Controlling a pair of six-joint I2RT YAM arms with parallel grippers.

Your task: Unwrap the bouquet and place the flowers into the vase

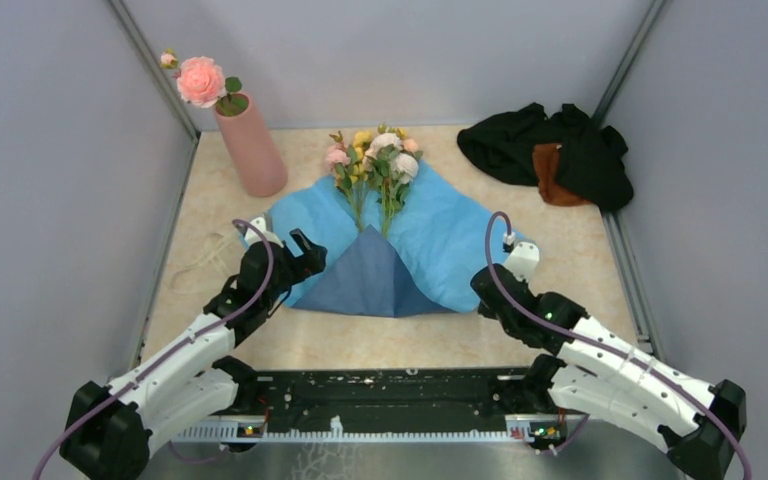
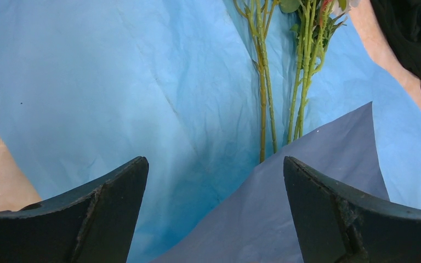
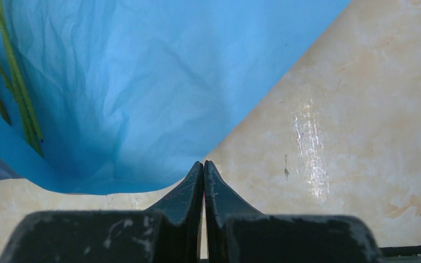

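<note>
Blue wrapping paper point(image 1: 440, 240) thin, matt, finely creased, flower stems point(image 2: 263, 98) green with plastic sheen, vase point(image 1: 252, 150) smooth matt salmon-pink, table point(image 3: 334, 109) polished marbled cream with glare, cloth heap point(image 1: 550, 145) soft black and brown fabric, right gripper fingers point(image 3: 189, 192) matt black, scuffed

Beige marbled table point(image 1: 520, 340). Blue wrapping paper point(image 1: 440, 240) spread open in the middle, near flap folded over. Flowers point(image 1: 375, 160) lie on it, heads toward the far side. Pink vase point(image 1: 255, 155) upright far left. Black and brown cloth heap point(image 1: 550, 145) far right.
</note>
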